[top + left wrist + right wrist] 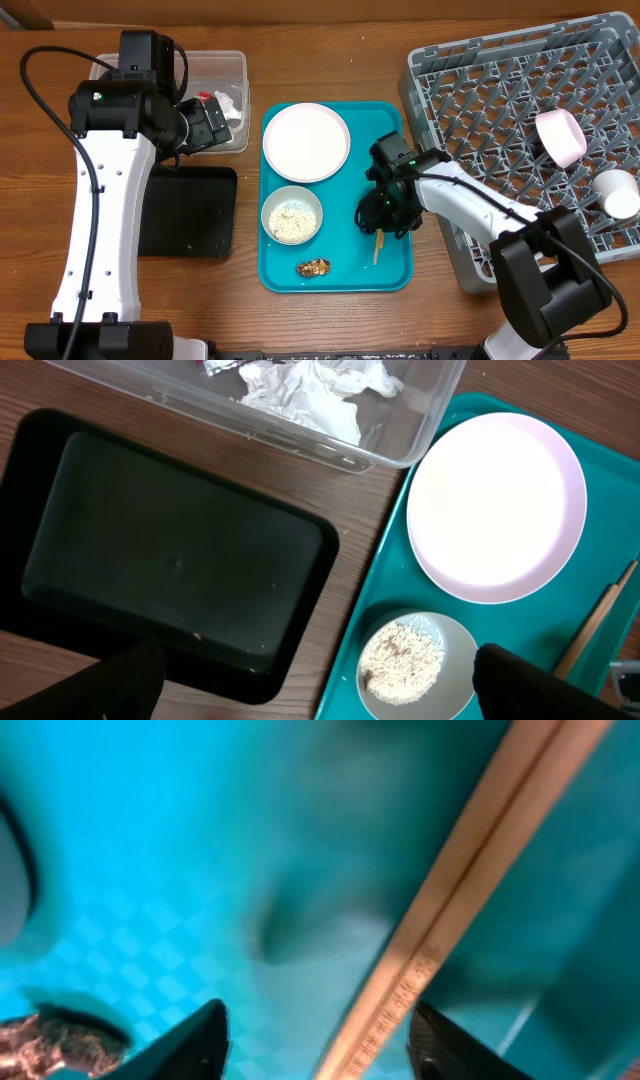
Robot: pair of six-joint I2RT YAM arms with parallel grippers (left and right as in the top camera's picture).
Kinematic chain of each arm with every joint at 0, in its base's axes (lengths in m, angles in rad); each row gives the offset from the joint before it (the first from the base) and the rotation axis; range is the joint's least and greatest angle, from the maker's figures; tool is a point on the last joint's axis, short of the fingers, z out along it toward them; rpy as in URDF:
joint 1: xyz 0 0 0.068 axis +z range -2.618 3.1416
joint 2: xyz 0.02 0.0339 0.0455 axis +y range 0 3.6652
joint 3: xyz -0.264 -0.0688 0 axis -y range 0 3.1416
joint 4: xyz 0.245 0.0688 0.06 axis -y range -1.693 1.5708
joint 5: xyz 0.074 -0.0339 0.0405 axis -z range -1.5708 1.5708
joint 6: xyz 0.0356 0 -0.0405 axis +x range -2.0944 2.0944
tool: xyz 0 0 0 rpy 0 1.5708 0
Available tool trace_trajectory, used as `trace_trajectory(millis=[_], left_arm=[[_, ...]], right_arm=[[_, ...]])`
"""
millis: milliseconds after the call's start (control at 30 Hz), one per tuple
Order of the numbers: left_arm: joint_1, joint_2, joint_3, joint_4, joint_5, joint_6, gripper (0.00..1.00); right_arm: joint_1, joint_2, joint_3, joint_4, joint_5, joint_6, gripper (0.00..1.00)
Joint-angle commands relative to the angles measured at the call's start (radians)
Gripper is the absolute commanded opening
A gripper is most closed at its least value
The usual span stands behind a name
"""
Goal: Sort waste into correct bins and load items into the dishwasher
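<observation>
- brown food scrap [313, 267]: lower middle of the overhead frame, on the teal tray [345, 245] near its bottom edge; also at the lower left corner of the right wrist view [50, 1045].
- chopsticks [379, 248]: on the teal tray, right part, two lying side by side; they run diagonally in the right wrist view [470, 870].
- right gripper [385, 215]: low over the chopsticks, fingers [195, 1040] partly spread with one on each side of the sticks. Gap shows on the left side, so not pinching.
- bowl [292, 214]: on the tray left of the gripper, upright, with rice [400, 660] inside.
- black tray [190, 210]: left-centre on the table [330, 50], just beside the teal tray.
- plate [306, 141]: upper part of the teal tray, flat, looks bare.
- left gripper [212, 122]: upper left, over the tub's near edge, fingers [540, 685] spread wide, holding nothing.
- clear tub [238, 65]: upper left, holds the crumpled napkin [310, 395] and a bit of red wrapper [204, 97].
- dish rack [480, 110]: upper right, with a pink bowl [560, 137] tilted on the pegs and a white cup [616, 193] at the right edge.
</observation>
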Motion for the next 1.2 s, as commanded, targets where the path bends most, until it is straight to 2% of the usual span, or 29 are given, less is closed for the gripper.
trace_trajectory(millis=[0, 133, 233, 400, 867, 1167], left_arm=[[-0.014, 0.002, 0.013, 0.003, 0.011, 0.013, 1.0], [-0.014, 0.002, 0.013, 0.003, 0.011, 0.013, 1.0], [-0.014, 0.002, 0.013, 0.004, 0.011, 0.013, 1.0], [-0.014, 0.002, 0.013, 0.003, 0.011, 0.013, 1.0], [-0.014, 0.002, 0.013, 0.003, 0.007, 0.013, 1.0], [-0.014, 0.002, 0.013, 0.002, 0.003, 0.013, 1.0]], right_arm=[[0.005, 0.005, 0.006, -0.006, 0.03, 0.002, 0.5], [0.001, 0.005, 0.091, -0.072, 0.177, 0.037, 0.49], [0.002, 0.005, 0.162, -0.083, 0.248, 0.021, 0.55], [0.002, 0.005, 0.183, -0.032, 0.23, 0.013, 0.6], [0.008, 0.067, 0.179, -0.018, 0.12, 0.049, 0.6], [0.029, 0.114, 0.179, -0.011, 0.117, 0.068, 0.61]])
